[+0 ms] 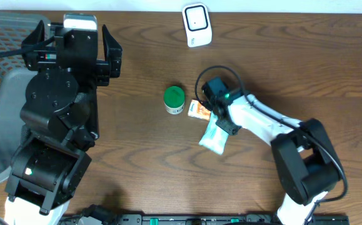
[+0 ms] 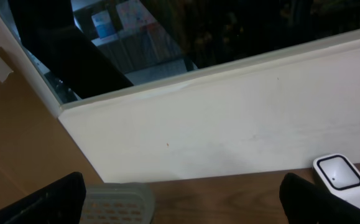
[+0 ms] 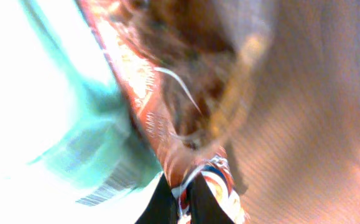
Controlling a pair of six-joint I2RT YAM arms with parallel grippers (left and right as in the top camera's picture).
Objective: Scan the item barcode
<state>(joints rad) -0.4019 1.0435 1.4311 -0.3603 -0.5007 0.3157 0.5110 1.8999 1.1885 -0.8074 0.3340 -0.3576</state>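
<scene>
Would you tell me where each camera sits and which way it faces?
Overhead: above the table, looking down; left gripper and right gripper show.
Left wrist: raised, facing wall and white scanner; its open fingers show.
Right wrist: close on the orange packet pinched between its fingers.
Shared: overhead and left wrist see the white scanner.

Right wrist view: orange packet [image 3: 161,93] blurred, print illegible. Overhead: packet partly hidden under right gripper [image 1: 207,107]. Bottom edge cuts off left gripper [image 2: 180,193] fingers.

Colours on the brown, grained table [image 1: 293,56]
Jar [image 1: 174,100] with green lid; beside it an orange packet [image 1: 197,110]; pouch [image 1: 214,137] pale teal and white; scanner [image 1: 197,25] white.
</scene>
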